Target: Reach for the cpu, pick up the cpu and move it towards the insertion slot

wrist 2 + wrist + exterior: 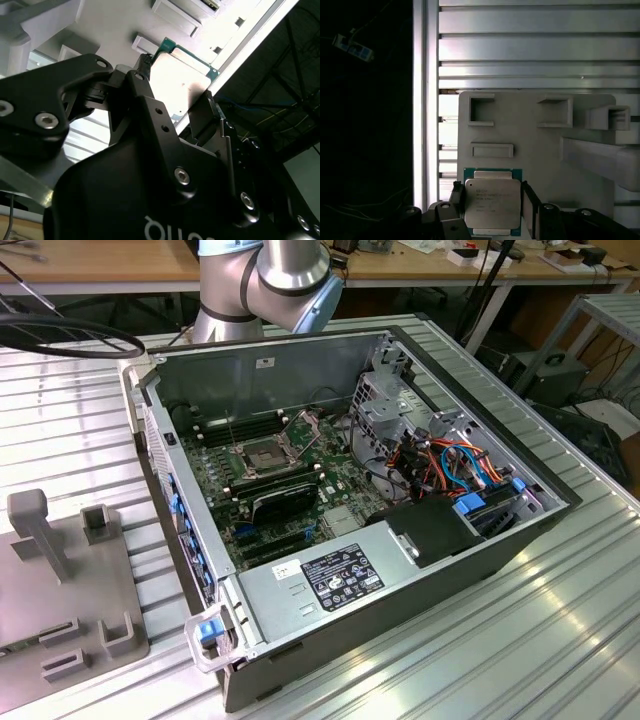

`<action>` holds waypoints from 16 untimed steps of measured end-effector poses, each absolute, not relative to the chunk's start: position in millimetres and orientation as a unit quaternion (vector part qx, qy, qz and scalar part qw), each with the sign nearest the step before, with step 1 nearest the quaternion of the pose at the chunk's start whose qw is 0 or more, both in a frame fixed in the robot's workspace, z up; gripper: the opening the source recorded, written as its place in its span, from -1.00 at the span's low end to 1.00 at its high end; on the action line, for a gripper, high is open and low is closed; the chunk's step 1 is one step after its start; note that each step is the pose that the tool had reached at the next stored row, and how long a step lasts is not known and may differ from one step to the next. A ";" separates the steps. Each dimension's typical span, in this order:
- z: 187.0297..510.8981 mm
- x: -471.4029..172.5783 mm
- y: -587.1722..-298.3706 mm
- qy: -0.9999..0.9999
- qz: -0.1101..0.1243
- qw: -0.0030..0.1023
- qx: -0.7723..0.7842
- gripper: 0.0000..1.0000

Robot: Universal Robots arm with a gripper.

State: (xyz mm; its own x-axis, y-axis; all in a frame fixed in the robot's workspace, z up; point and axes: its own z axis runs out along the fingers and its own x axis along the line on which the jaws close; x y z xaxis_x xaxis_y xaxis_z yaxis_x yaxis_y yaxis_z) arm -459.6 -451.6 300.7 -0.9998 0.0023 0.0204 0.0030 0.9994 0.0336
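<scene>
The cpu (492,200), a thin square chip with a dull silver face and a green edge, sits between the two black fingers (527,202) of my gripper (491,201), which is shut on its sides. It hangs well above a grey fixture plate (530,145). In the second wrist view the cpu (182,82) shows from below, with the gripper (177,82) clamped across it. The insertion slot (262,453), a square socket with a dark centre and a shiny rim, lies on the motherboard inside the open computer case (380,620), its hinged frame (305,426) raised.
The grey fixture plate (60,580) with notched blocks lies on the ribbed metal table at the exterior view's left. Inside the case are a black expansion card (285,498), a power supply (330,580) and coloured cables (450,460). The arm's base (265,285) stands behind the case.
</scene>
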 end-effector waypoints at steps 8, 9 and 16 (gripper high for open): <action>301.8 -459.6 -451.6 -1.000 -0.017 0.010 -0.001 0.09; 301.8 -459.6 -451.6 -1.000 -0.017 0.010 -0.001 0.09; 302.9 -459.7 -451.6 -1.000 -0.017 0.010 -0.001 0.09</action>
State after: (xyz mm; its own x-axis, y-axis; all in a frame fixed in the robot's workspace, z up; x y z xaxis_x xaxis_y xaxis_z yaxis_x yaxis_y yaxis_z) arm -459.7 -451.6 302.9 -0.9998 0.0023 0.0206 0.0030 0.9994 0.0339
